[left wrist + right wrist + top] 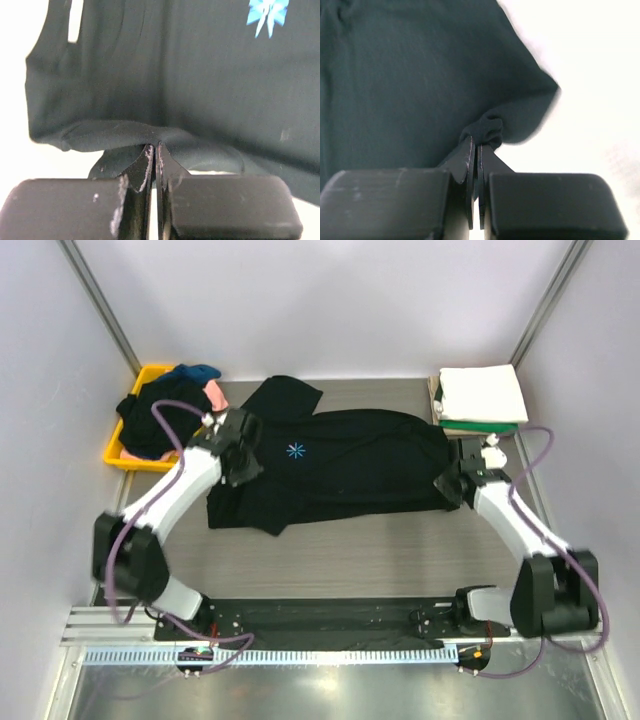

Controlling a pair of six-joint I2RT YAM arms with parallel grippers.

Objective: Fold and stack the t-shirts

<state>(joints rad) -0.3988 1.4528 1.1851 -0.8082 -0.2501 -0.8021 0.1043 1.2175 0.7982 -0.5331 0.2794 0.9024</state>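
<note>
A large black t-shirt (350, 468) with a light-blue starburst mark (295, 450) lies spread across the middle of the table. My left gripper (243, 462) is shut on a fold of its left edge; in the left wrist view the cloth (130, 135) bunches at the gripper (156, 146). My right gripper (449, 485) is shut on a pinch of the shirt's right edge (487, 129), the gripper (477, 145) closed around it. A stack of folded shirts, white (483, 392) over green (482, 426), sits at the back right.
A yellow tray (122, 452) at the back left holds several loose shirts, dark, blue (197, 371) and pink (214, 395). Grey walls with metal posts close in the table on the sides and back.
</note>
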